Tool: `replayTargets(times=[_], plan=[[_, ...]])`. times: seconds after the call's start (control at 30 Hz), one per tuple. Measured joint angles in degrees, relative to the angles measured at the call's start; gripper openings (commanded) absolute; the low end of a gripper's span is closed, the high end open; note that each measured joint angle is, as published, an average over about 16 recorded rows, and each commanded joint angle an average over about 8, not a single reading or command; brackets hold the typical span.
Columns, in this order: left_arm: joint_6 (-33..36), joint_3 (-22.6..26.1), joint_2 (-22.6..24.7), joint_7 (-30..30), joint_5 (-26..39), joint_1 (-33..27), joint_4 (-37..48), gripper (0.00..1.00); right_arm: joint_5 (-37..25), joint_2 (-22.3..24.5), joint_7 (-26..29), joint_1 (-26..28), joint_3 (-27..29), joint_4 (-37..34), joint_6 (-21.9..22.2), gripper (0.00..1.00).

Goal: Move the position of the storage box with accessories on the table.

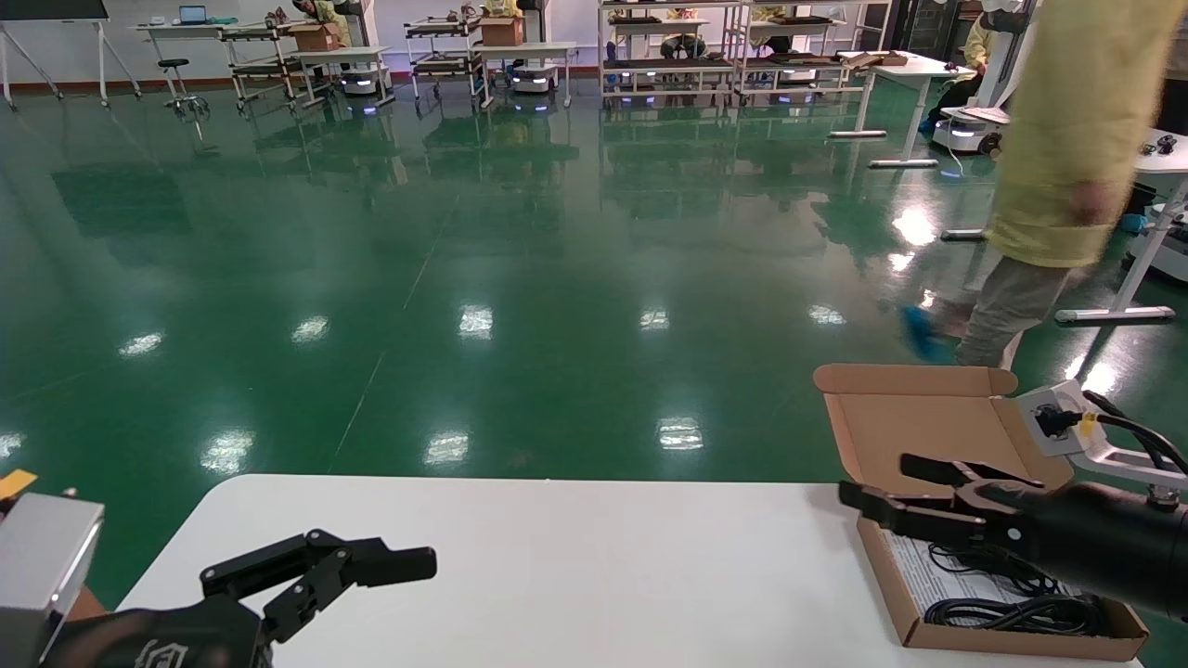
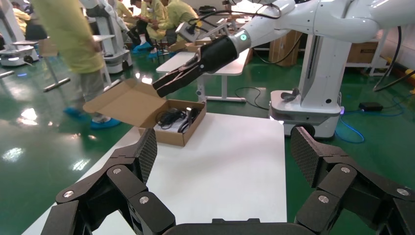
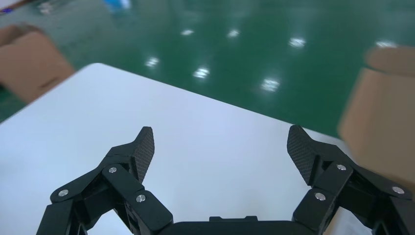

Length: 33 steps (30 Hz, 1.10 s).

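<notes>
Head view: the box (image 1: 937, 520), lid up, cables (image 1: 1012, 608) inside, is sitting at the table's (image 1: 557, 575) right edge; the right gripper (image 1: 877, 487) is hovering over it, spread wide.

Left wrist: left gripper (image 2: 222, 156) is idling open near the left edge.

Right wrist: nothing is being gripped; the reach is underway, and next it needs a wall to pinch.

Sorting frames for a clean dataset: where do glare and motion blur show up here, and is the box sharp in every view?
Head view: ceiling lights glare off the green floor; the passing person is motion-blurred, the box sharp. Left wrist view: box and right hand clear. Right wrist view: the box is smeared, the right hand sharp.
</notes>
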Motion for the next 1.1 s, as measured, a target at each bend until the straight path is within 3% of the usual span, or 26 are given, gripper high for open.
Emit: replayTargets(times=[1.1], plan=[[0.0,0.0,0.0,0.0,0.0,0.0,0.0,1.00,19.4,7.4,-11.1,-18.7,13.4,37.3,-20.6,1.00]])
